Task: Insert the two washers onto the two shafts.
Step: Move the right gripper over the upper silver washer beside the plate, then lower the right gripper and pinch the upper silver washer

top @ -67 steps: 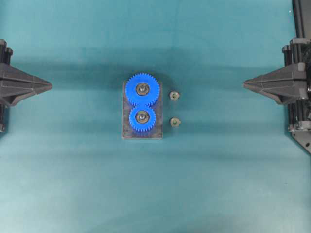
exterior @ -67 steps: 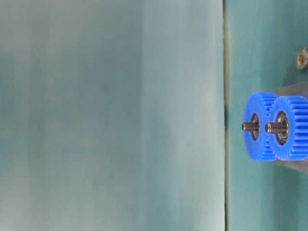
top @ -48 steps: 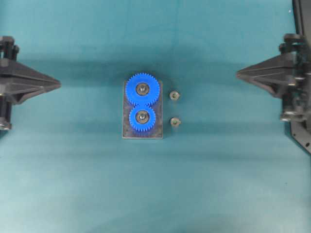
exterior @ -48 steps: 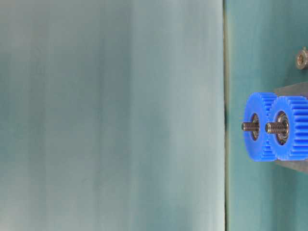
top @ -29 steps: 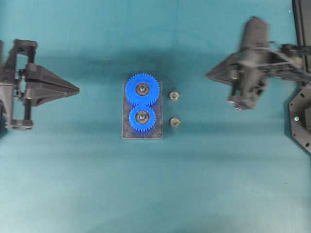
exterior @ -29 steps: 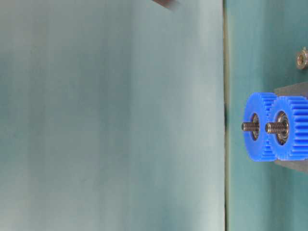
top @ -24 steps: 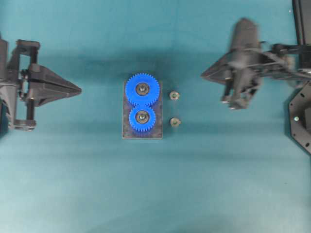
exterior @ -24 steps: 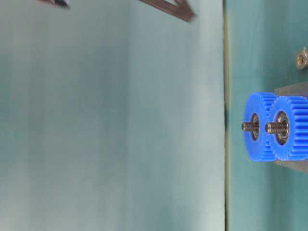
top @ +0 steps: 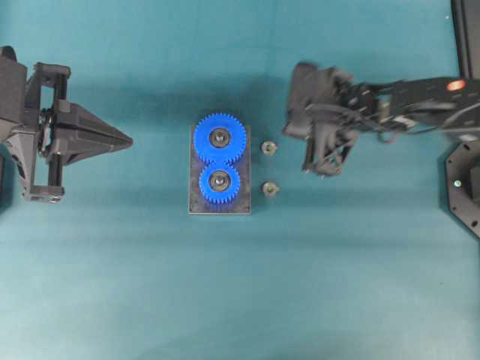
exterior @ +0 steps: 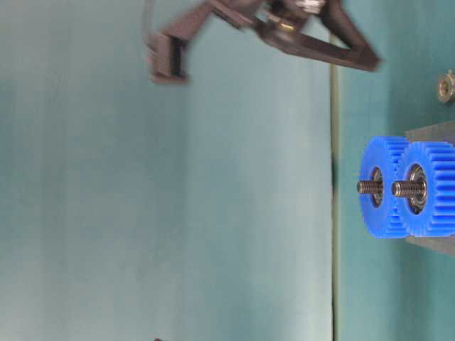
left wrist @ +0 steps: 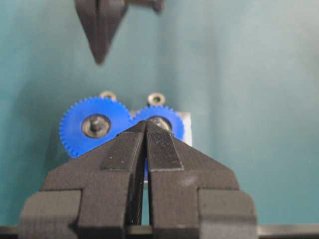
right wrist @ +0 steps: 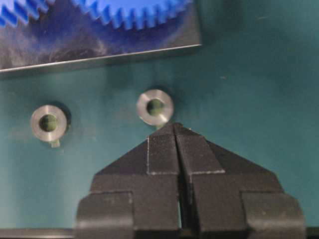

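Two blue gears (top: 220, 157) sit on a dark base plate (top: 219, 207), each on a threaded shaft (exterior: 366, 187). Just right of the plate, two small metal washers lie flat on the mat: one farther back (top: 268, 148), one nearer (top: 270, 189). My right gripper (top: 292, 124) hangs shut and empty above the mat, right of the washers. In the right wrist view its tip (right wrist: 175, 124) sits just short of the far washer (right wrist: 155, 107). My left gripper (top: 130, 140) is shut and empty, well left of the gears and pointing at them (left wrist: 146, 123).
A teal mat (top: 240, 300) covers the table. The right arm (top: 405, 94) stretches in from the right edge. A black mount plate (top: 466, 187) sits at the far right.
The right arm has swung in from the right edge, tilting down to just beside the washers. The left gripper has moved right toward the gears. Gears and washers have not moved.
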